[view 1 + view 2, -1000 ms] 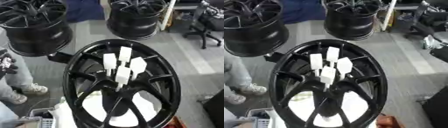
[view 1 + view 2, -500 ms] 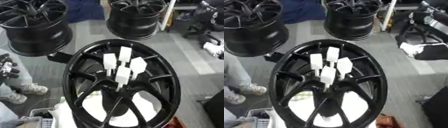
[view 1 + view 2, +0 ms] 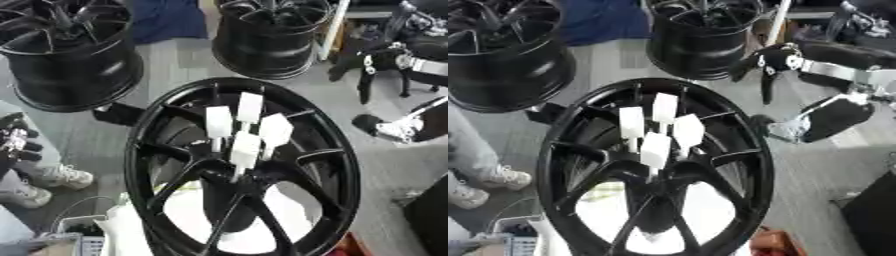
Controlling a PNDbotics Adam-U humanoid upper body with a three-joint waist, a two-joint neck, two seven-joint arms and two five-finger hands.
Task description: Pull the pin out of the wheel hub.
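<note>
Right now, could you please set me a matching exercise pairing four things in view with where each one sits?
Things:
1. white pins
2. right hand
3. left hand
4. spare wheel

Places:
a. upper right, clear of the wheels
b. upper left corner
c. hub of the near wheel
d. left edge, halfway down

Pairs: 1-c, 2-a, 3-d, 4-b
</note>
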